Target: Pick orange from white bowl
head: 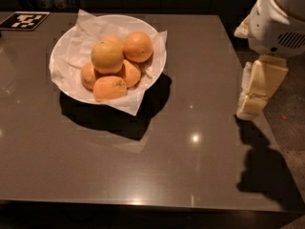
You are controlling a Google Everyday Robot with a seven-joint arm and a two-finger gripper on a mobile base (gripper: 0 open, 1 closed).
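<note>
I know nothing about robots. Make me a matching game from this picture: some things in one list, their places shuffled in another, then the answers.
1 orange
2 gripper
3 black-and-white marker
4 white bowl

a far left corner of the table
b atop the other fruit
c beside the table's right edge
d holding all the fruit

Pairs: 1-b, 2-c, 3-a, 4-d

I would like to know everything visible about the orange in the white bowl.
The orange is the biggest fruit, round, pale yellow-orange, with a small dark stem dot. It sits on top of the pile in the white bowl, resting on smaller orange fruits and touching the deeper-orange fruit beside it. The gripper hangs far away, over the right edge of the table, not touching it.
</note>
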